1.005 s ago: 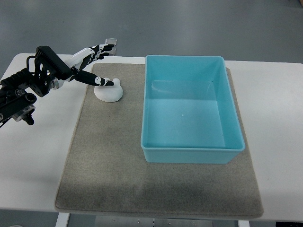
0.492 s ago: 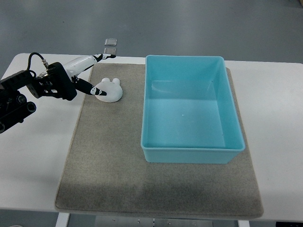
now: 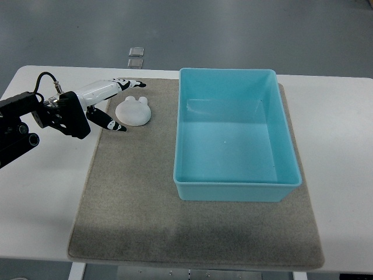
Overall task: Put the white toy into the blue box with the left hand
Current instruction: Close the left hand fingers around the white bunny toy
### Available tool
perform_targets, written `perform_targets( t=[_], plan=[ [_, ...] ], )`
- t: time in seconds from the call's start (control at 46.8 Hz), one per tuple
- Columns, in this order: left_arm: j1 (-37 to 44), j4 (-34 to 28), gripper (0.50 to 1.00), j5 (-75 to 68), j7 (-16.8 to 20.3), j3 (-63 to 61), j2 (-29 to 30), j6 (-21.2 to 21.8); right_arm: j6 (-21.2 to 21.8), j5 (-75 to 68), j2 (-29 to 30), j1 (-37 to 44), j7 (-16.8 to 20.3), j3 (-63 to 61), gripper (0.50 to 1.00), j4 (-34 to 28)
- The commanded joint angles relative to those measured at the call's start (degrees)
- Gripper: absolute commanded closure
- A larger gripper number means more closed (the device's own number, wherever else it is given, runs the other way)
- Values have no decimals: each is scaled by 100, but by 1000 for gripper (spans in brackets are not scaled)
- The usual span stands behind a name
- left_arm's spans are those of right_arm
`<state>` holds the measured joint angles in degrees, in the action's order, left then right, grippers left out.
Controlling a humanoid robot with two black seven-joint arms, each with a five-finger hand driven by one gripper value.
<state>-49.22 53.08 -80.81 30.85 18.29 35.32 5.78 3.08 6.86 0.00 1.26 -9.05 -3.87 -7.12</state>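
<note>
The white toy [image 3: 133, 111], a round flat piece with two small ears, lies on the grey mat [image 3: 134, 192] to the left of the blue box [image 3: 235, 135]. My left hand [image 3: 119, 104] reaches in from the left edge, just left of the toy. Its fingers [image 3: 125, 84] are spread above the toy's far side and its thumb points at the near side. The hand is open and holds nothing. The blue box is empty. No right arm shows.
The mat lies on a white table [image 3: 41, 198]. Two small clear squares [image 3: 136, 56] sit on the floor beyond the table's far edge. The box takes up the mat's right half.
The left hand has moved toward the near side and lowered; its thumb, which lay on the toy a second ago, is now off it. The toy has stayed in place.
</note>
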Motion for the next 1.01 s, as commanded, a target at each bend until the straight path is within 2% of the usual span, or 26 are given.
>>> perform_targets(
  t=[0.0, 0.299, 0.471, 0.663, 0.941, 0.984],
  plan=[
    [-9, -9, 587, -22, 0, -19, -26, 2, 0, 0, 0, 6, 0, 0, 564, 0],
    [-53, -88, 662, -84, -36, -27, -87, 10, 0, 0, 0, -3, 0, 0, 564, 0],
    [-44, -176, 675, -365, -36, -45, -87, 63, 0, 0, 0, 6, 0, 0, 564, 0],
    [-53, -211, 722, -436, -27, -54, -96, 72, 0, 0, 0, -3, 0, 0, 564, 0],
    [-53, -220, 801, -471, -27, -54, -157, 72, 0, 0, 0, 6, 0, 0, 564, 0],
    [-53, -220, 829, -471, -35, -54, -166, 72, 0, 0, 0, 6, 0, 0, 564, 0]
  ],
)
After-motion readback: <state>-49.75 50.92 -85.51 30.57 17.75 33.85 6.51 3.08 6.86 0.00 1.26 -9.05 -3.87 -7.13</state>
